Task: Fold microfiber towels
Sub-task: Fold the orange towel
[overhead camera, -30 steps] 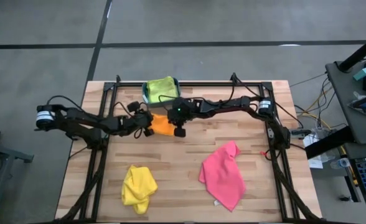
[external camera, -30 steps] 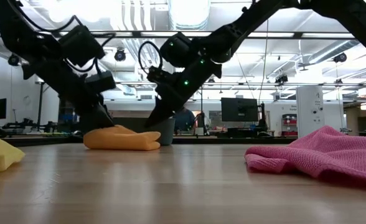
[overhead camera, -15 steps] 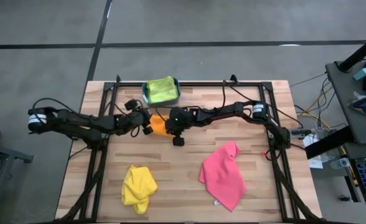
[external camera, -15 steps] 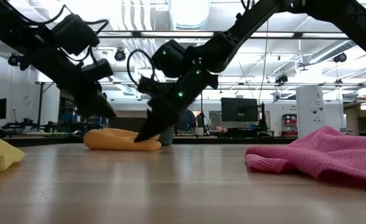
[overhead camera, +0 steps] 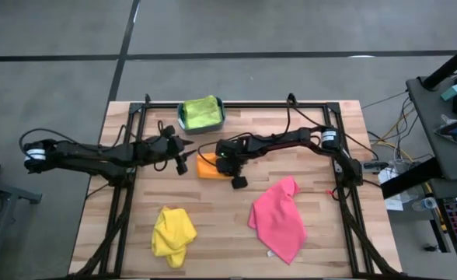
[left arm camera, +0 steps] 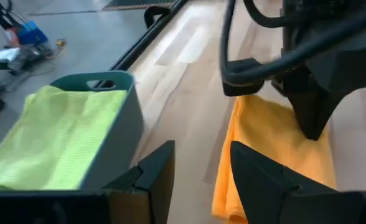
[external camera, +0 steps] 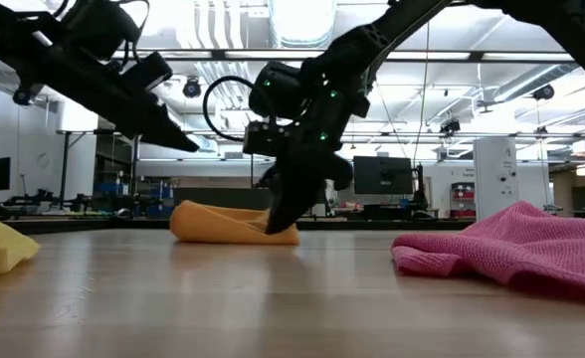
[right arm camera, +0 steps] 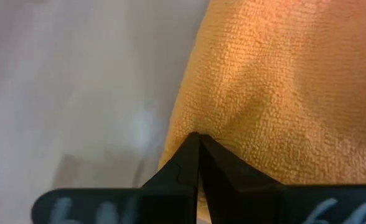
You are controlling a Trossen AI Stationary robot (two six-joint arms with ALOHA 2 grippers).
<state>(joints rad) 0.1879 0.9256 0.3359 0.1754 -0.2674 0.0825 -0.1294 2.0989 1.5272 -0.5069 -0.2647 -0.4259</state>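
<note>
Nearest the low camera: pink towel (external camera: 511, 249) at one side, lying crumpled — in the high view its long axis runs from a point toward the table's far edge down to a broad end at the near edge. Yellow towel (overhead camera: 173, 233) bunched beside it near the front edge, well apart from the pink one.

Mid-table: orange towel (overhead camera: 208, 166), folded into a small flat packet. In the low view it lies flat, long axis across the picture, thicker at one end. Right gripper (right arm camera: 197, 163) has its fingers closed together, tips pressed down on the orange towel at its edge — the wrist view shows the two dark tips meeting against the nap, no cloth seen pinched between them. Left gripper (left arm camera: 198, 168) hangs above the table just beside the orange towel, not touching it; fingers parted, holding nothing.

Farthest: teal bin (overhead camera: 183, 120) at the table's far edge, with a lime green towel (overhead camera: 200, 111) folded in it. Wooden table (overhead camera: 329, 241) carries all of this
</note>
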